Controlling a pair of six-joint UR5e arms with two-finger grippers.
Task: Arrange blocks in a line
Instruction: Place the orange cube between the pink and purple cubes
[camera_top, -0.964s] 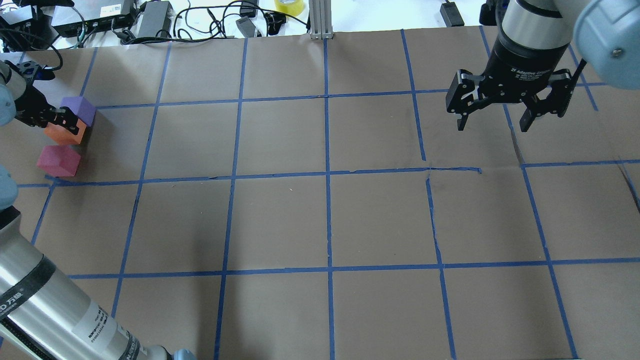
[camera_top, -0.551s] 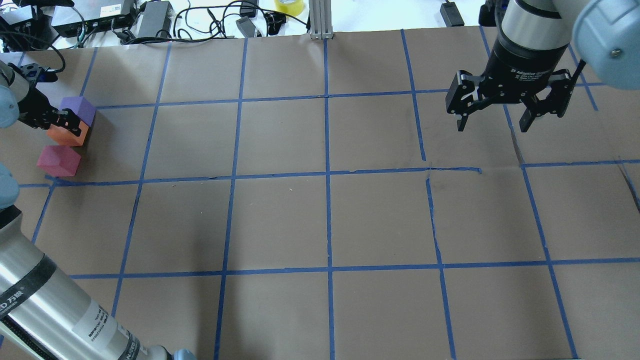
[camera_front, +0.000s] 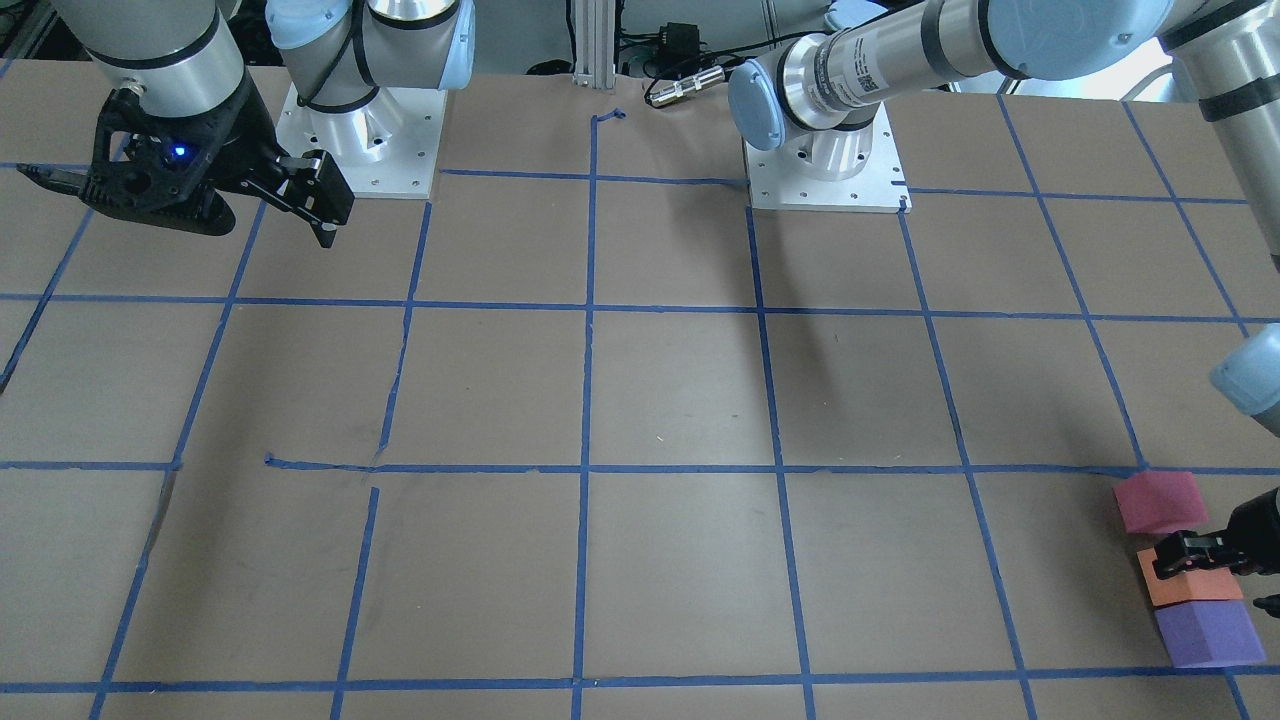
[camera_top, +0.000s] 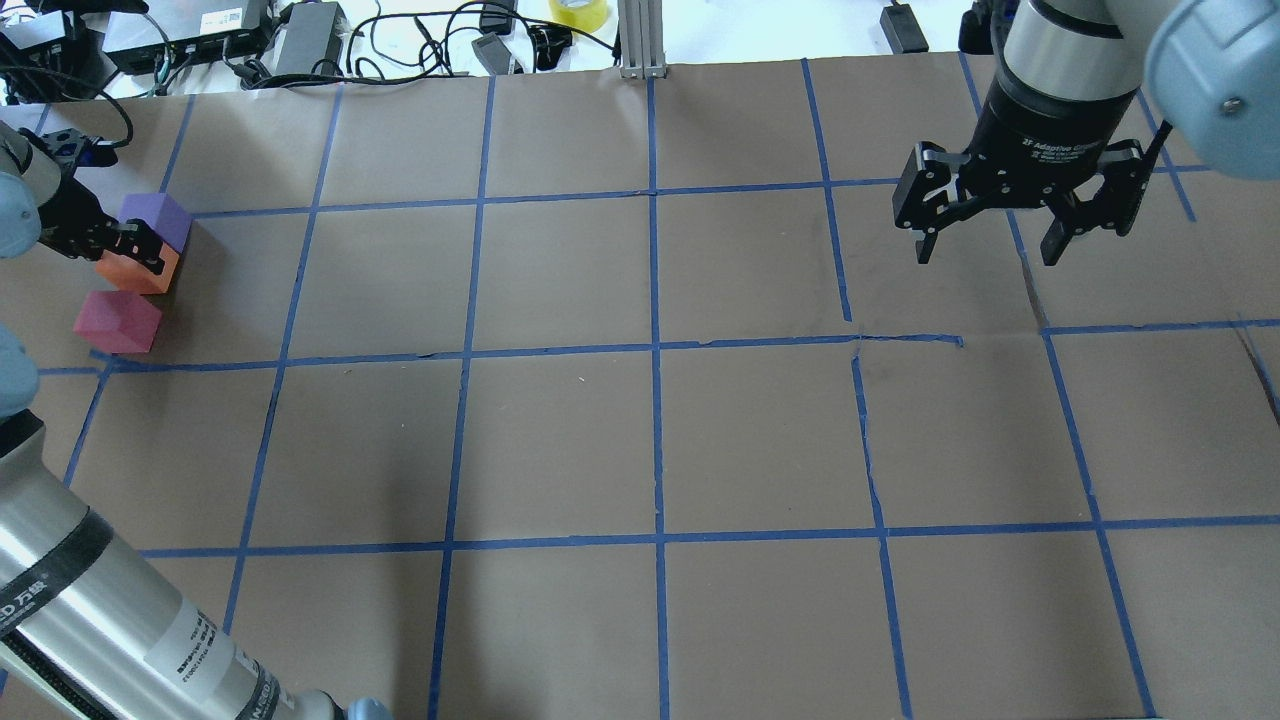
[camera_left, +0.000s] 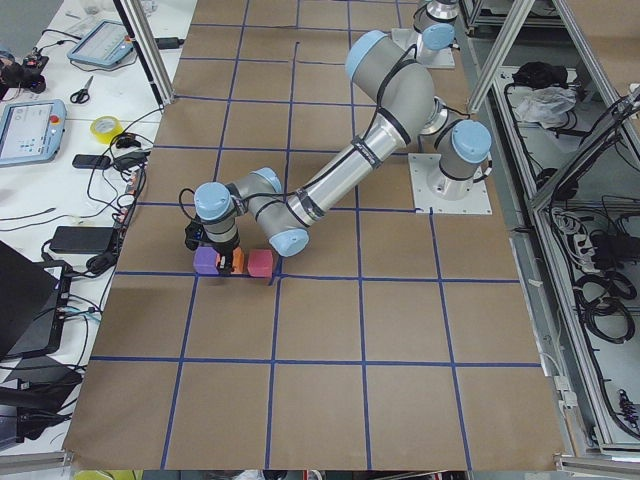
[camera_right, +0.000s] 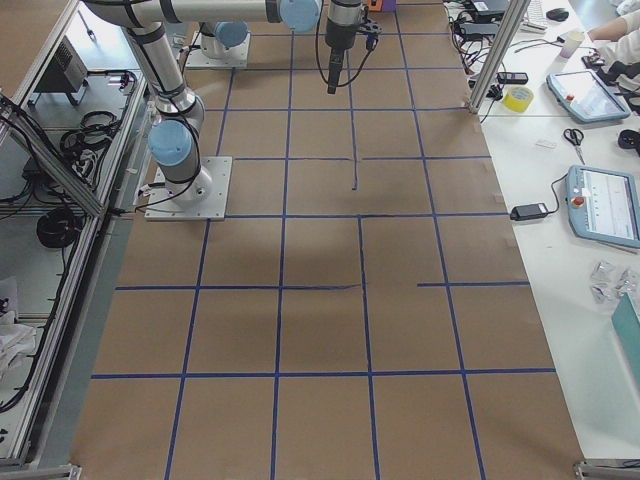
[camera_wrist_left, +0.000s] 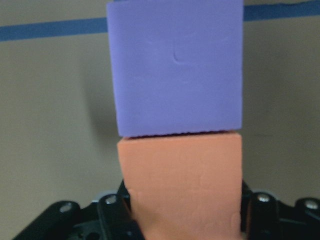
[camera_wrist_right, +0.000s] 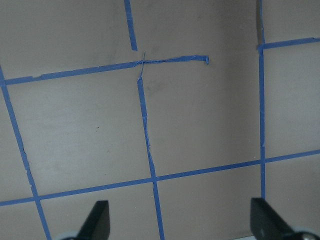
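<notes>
Three foam blocks stand in a row at the table's far left. The purple block (camera_top: 155, 217) touches the orange block (camera_top: 140, 272); the pinkish-red block (camera_top: 118, 322) sits a small gap nearer. My left gripper (camera_top: 130, 255) is shut on the orange block at table level. In the left wrist view the orange block (camera_wrist_left: 181, 185) sits between the fingers with the purple block (camera_wrist_left: 177, 65) flush beyond it. In the front view the blocks are pinkish-red (camera_front: 1160, 502), orange (camera_front: 1195, 590) and purple (camera_front: 1208, 634). My right gripper (camera_top: 985, 250) hangs open and empty above the far right.
Brown paper with a blue tape grid (camera_top: 655, 345) covers the table. Cables, power bricks and a yellow tape roll (camera_top: 578, 12) lie beyond the far edge by an aluminium post (camera_top: 640, 40). The arm bases (camera_front: 825, 165) stand at the robot side.
My left gripper has moved slightly down at the orange block. The blocks have hardly moved. The right arm has not moved.
</notes>
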